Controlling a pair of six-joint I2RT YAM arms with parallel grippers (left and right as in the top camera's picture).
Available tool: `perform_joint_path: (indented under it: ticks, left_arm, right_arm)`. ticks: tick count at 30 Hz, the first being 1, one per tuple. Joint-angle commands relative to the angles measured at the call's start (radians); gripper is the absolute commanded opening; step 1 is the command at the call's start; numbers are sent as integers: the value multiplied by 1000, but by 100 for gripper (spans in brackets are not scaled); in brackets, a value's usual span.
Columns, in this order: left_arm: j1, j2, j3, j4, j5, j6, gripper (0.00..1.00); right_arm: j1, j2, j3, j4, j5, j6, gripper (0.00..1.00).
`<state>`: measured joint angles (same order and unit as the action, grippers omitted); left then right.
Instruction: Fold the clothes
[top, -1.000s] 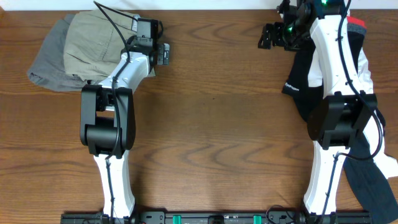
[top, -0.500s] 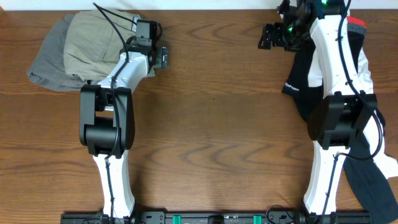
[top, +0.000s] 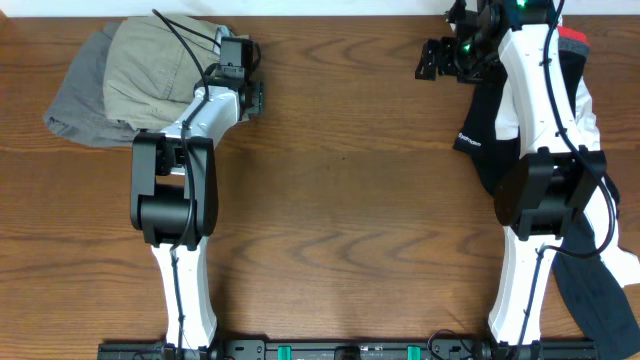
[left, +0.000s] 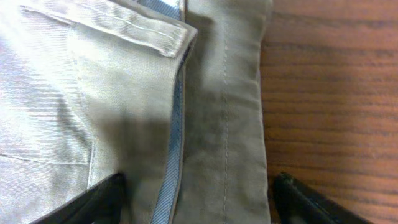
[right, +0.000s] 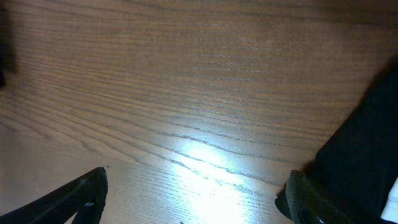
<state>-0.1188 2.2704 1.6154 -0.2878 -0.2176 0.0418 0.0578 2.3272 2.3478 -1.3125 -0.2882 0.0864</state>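
The khaki shorts (top: 150, 65) lie at the back left, on top of the grey shorts (top: 72, 105). My left gripper (top: 247, 80) is at their right edge. In the left wrist view its jaws are apart and straddle the khaki hem (left: 224, 124), which has a blue-striped lining (left: 174, 143). One of its fingers (left: 87, 202) is over cloth, the other over wood. The black-white sportswear (top: 490, 130) with red waistband (top: 572, 38) lies at the back right under the right arm. My right gripper (top: 440, 58) is open over bare wood (right: 199, 93), just beside the black fabric (right: 367, 137).
A dark blue-grey garment (top: 600, 300) hangs at the table's front right edge. Both arm bases stand along the front edge (top: 340, 350). The table's back edge (top: 340, 12) runs just behind both grippers. Bare wood (top: 350, 180) lies between the two arms.
My left gripper has lowered slightly onto the khaki shorts' edge and its jaws have narrowed. The right arm has not moved.
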Motion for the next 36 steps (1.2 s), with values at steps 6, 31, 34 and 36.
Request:
perform_joint_path:
  ticks: [6,31,34,36]
  left_arm:
    - [4,69,-12,-10,-4,19,15]
    - [148,-528,0,8,-4,149,6]
    - [164,-525,0,-23,-4,149,6]
    - [164,-525,0,-39,-4,149,6]
  right_arm:
    - [9,-18,11,1,-6,2,90]
    - [28,-18,11,-2,-7,2,90]
    - [36,-18,11,-1,-7,2,90]
    - [41,-18,11,-1,-7,2,91]
